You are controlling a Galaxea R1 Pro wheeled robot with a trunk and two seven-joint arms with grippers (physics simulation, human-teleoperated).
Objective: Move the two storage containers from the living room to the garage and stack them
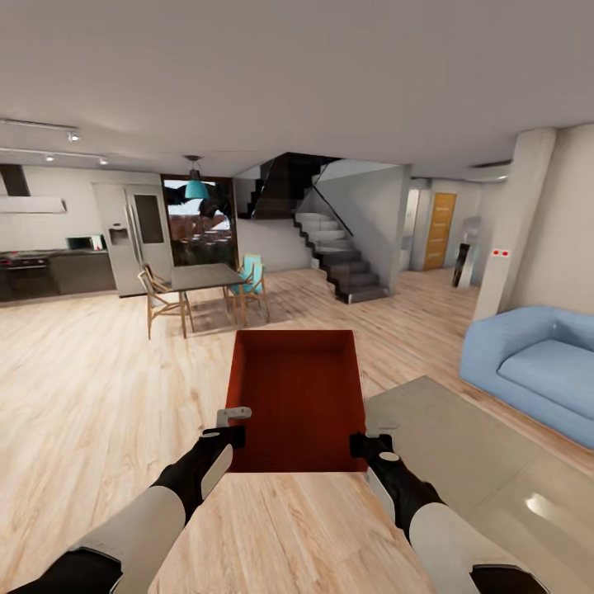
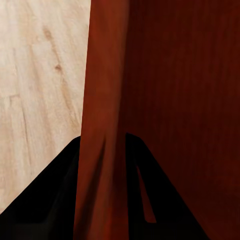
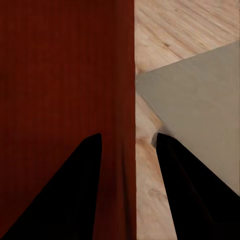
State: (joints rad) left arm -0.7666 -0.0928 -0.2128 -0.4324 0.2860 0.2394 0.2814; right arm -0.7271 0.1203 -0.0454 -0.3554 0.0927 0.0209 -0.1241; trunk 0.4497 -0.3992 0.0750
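The left claw (image 1: 234, 433) and right claw (image 1: 361, 445) each pinch one side wall of the bin (image 1: 297, 396), so it stays level for carrying.

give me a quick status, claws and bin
Left claw shut on storage container left wall, right claw shut on right wall. Container carried, in living room. Dining table ahead.
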